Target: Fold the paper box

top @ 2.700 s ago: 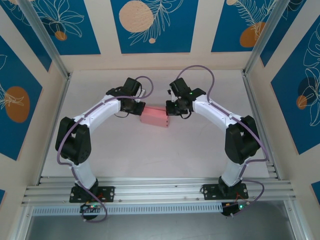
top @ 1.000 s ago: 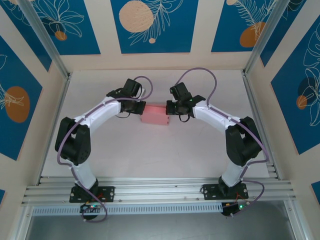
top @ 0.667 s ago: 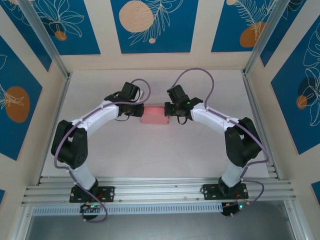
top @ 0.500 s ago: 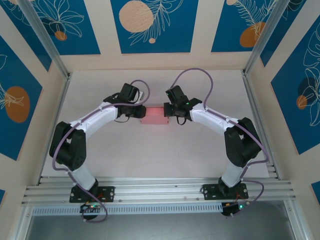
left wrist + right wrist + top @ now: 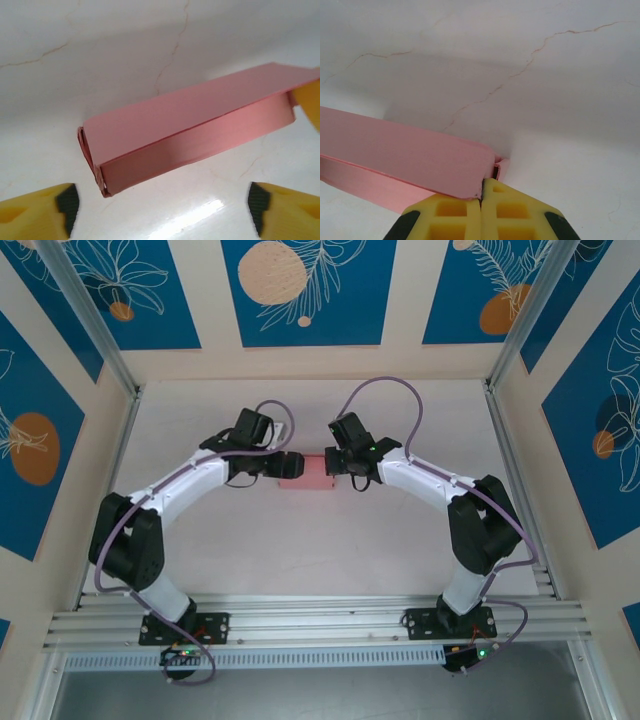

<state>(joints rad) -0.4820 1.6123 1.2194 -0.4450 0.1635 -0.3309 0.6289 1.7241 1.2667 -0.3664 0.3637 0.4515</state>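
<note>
Pale and marbled with thin brownish veins, the bench (image 5: 300,540) stands inside beige walls that carry blue panels (image 5: 305,290) with white leaf drawings and orange discs. Near the middle of the bench, a little toward the far wall, stands the paper box (image 5: 312,469), a salmon-pink box set upright with its broad face toward the near edge. In the left wrist view the paper box (image 5: 190,135) shows its long side and one short end, where folded edges of card are layered at the corner. The left gripper (image 5: 290,466) is just beside the left end of the box; its yellow fingers (image 5: 37,212) are spread wide, and the box lies ahead of the gap between them, touched by neither. The right gripper (image 5: 338,465) is at the opposite end. In the right wrist view its fingers (image 5: 450,217) are pressed fully together, and the tips touch the end of the paper box (image 5: 400,160), where a small tab sticks out; I cannot tell whether this tab is pinched between them. Both white arms reach in from the near edge of the bench.
</note>
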